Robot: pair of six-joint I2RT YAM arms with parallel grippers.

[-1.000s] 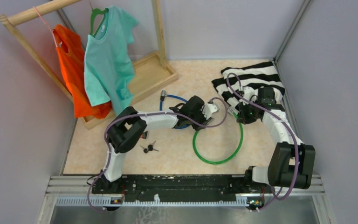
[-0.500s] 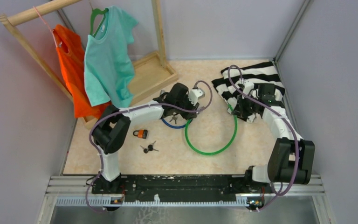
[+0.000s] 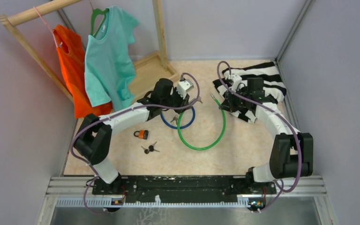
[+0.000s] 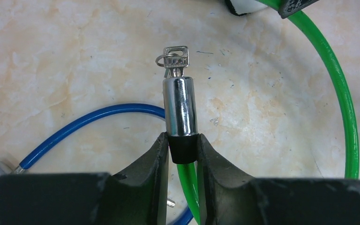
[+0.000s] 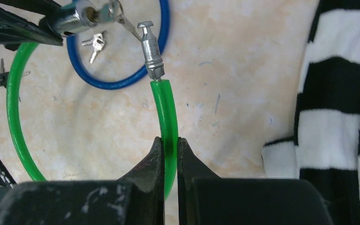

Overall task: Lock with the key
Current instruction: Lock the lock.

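Note:
A green cable lock loops over the table. My left gripper is shut on the black collar of its chrome lock cylinder, which has a key stuck in its far end. My right gripper is shut on the green cable just below its metal pin end. The pin end and cylinder are apart, a short gap between them. In the top view the left gripper and right gripper hold the two ends near the table's middle back.
A blue cable lock lies under the left arm with keys inside its loop. An orange padlock and black keys lie at front left. A striped cloth lies at the right, and a clothes rack at back left.
Both arms have moved toward the back and left, carrying the green cable ends. The orange padlock, hidden a second ago, now shows. The green loop has shifted left.

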